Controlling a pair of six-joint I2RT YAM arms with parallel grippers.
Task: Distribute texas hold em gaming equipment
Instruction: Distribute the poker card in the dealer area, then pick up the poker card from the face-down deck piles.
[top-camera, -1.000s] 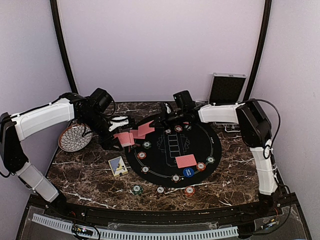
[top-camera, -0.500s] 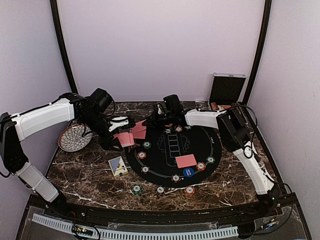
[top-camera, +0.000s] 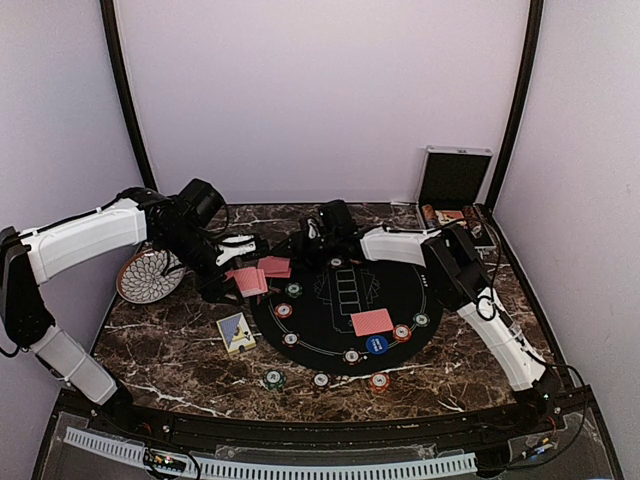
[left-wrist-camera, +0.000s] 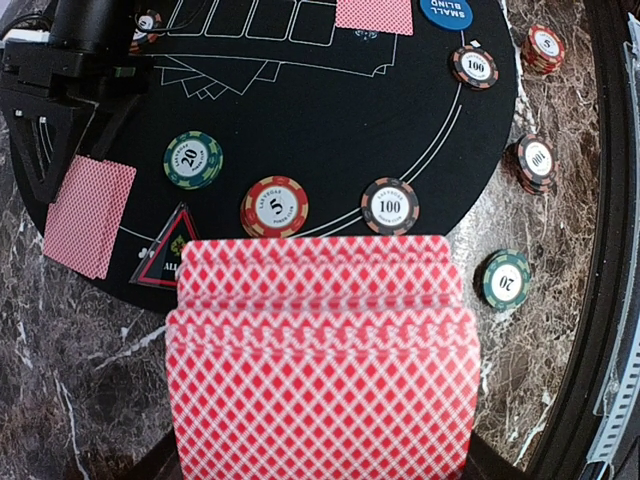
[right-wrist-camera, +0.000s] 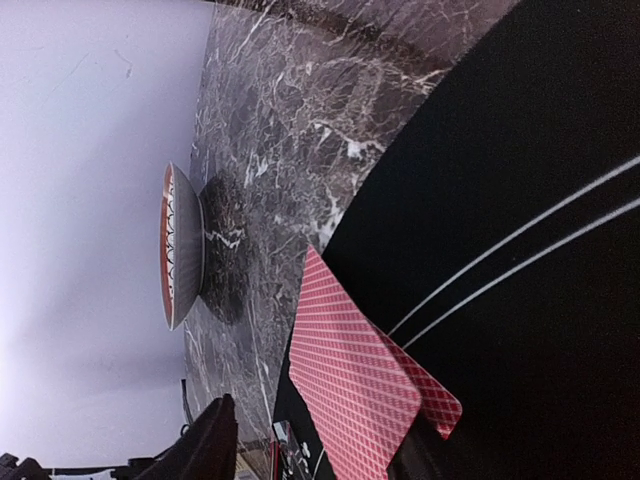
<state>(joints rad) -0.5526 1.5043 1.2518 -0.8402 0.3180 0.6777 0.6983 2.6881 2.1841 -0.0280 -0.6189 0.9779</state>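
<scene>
My left gripper (top-camera: 232, 272) (left-wrist-camera: 320, 470) is shut on a fanned stack of red-backed playing cards (left-wrist-camera: 320, 370) (top-camera: 246, 281), held over the left edge of the black round mat (top-camera: 400, 285). The stack hides its fingers. My right gripper (top-camera: 303, 248) (right-wrist-camera: 320, 440) stands open low over the mat's far-left rim. A red-backed card (right-wrist-camera: 350, 380) (top-camera: 274, 267) (left-wrist-camera: 88, 215) lies there on top of a second one, by the fingertips. Another red card (top-camera: 372, 322) lies on the mat's near right. Poker chips (left-wrist-camera: 274, 207) ring the mat, among them a blue one (top-camera: 376, 344).
The patterned white plate (top-camera: 150, 275) (right-wrist-camera: 178, 245) stands left of the mat, close to the left arm. A face-up card or small box (top-camera: 236, 332) lies on the marble in front. The silver case (top-camera: 453, 178) stands open at the back right. Chip stacks (left-wrist-camera: 536, 160) sit near the front edge.
My right gripper carried a card leftward and down to the mat's far-left rim, then opened and let it go. The left gripper has kept still with its stack.
</scene>
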